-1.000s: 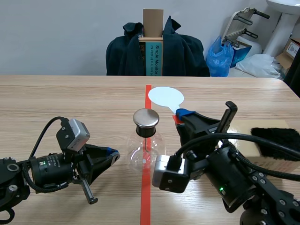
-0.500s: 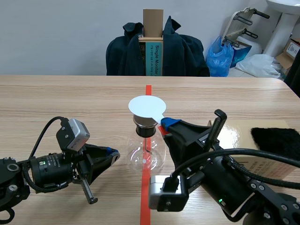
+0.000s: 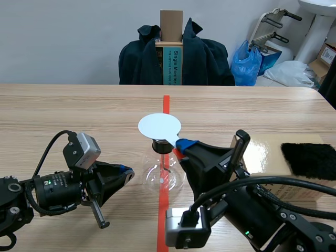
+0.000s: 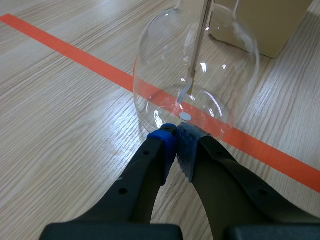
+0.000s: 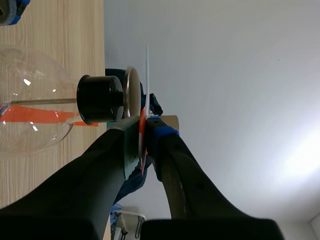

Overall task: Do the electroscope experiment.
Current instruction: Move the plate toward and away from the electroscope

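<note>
A pale wooden table (image 3: 79, 105) with an orange-red tape line stands before a grey wall, a coat-draped chair (image 3: 205, 58) behind it. The flask (image 3: 164, 173) stands upright on the tape, its rod (image 4: 197, 50) vertical. The right wrist view shows the white disc (image 5: 147, 75) level and just clear of the metal cap (image 5: 131, 95), its handle pinched by the right gripper (image 5: 142, 127), while the left wrist view shows the left gripper (image 4: 176, 137) closed on nothing at the bulb's foot.
</note>
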Robot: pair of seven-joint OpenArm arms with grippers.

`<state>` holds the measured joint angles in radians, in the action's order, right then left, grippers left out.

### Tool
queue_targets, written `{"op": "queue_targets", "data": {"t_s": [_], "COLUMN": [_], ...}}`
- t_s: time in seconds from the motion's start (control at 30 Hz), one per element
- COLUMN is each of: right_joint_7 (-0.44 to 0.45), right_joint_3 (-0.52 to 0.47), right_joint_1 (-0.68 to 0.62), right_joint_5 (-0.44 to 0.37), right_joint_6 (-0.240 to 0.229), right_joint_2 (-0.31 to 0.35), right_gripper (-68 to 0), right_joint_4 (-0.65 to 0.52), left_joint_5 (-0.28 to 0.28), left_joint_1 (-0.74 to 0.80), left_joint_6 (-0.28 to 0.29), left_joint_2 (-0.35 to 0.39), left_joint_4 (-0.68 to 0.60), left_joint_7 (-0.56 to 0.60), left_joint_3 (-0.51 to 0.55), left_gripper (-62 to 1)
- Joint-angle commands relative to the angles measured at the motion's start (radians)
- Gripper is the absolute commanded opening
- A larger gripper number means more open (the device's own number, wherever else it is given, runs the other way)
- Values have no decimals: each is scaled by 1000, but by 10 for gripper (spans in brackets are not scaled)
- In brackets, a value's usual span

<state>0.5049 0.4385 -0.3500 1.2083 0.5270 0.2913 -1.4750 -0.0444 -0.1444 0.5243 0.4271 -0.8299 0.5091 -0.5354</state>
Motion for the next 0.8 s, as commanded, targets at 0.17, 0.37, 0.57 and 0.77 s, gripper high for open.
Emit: {"op": "queue_targets", "data": {"t_s": [0.17,0.37,0.57,0.77], "right_joint_7": [-69,-200,-303,-335], "right_joint_3": [-8,-8,-8,-8], "right_joint_1": [0,0,0,-5], "right_joint_5": [-3,-3,-3,-3], "right_joint_6": [11,11,11,11], "right_joint_2": [6,22,22,22], "right_gripper": [-669,-669,-669,-669], "right_joint_4": [-18,-18,-18,-18], "left_joint_5": [-11,-11,-11,-11], "left_joint_1": [-5,-5,-5,-5], "left_joint_6": [2,2,2,2], "left_joint_2": [3,3,3,3], "left_joint_4": [-19,-19,-19,-19], "left_joint_7": [18,18,18,18], "left_joint_3": [7,7,7,7], "left_gripper": [-578,-578,-578,-578]}}
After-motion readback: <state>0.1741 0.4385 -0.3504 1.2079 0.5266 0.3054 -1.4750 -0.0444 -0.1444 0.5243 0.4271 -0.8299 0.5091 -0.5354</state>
